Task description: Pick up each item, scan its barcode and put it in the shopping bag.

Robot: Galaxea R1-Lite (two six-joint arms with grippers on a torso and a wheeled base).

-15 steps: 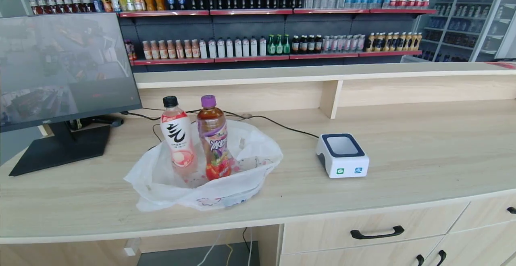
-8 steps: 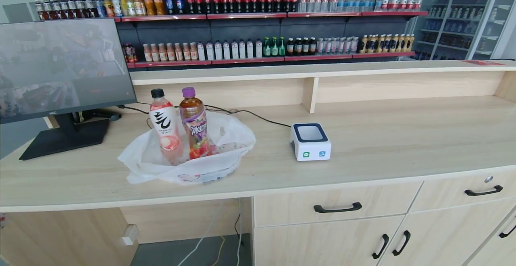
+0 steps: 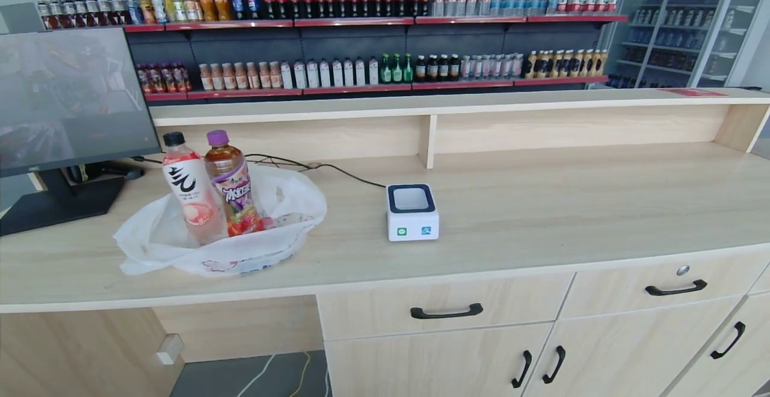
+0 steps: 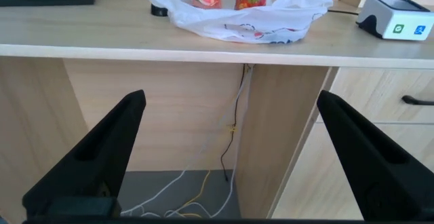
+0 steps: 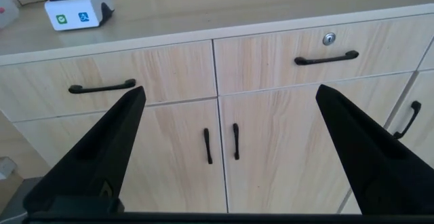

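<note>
Your left end effector (image 4: 230, 98) sat wide open below the bench (image 3: 541, 204) edge. The bag (image 3: 150, 246) lay up and ahead of it, so your left arm was the nearer one. Your right end effector (image 5: 229, 91), equally wide, faced the drawers (image 5: 142, 75), with the scanner (image 3: 412, 212) up on the bench beside the bag. Inside the bag a pink bottle (image 3: 187, 195) and a purple-capped bottle (image 3: 233, 192) stood upright, side by side. Bagging looked done.
</note>
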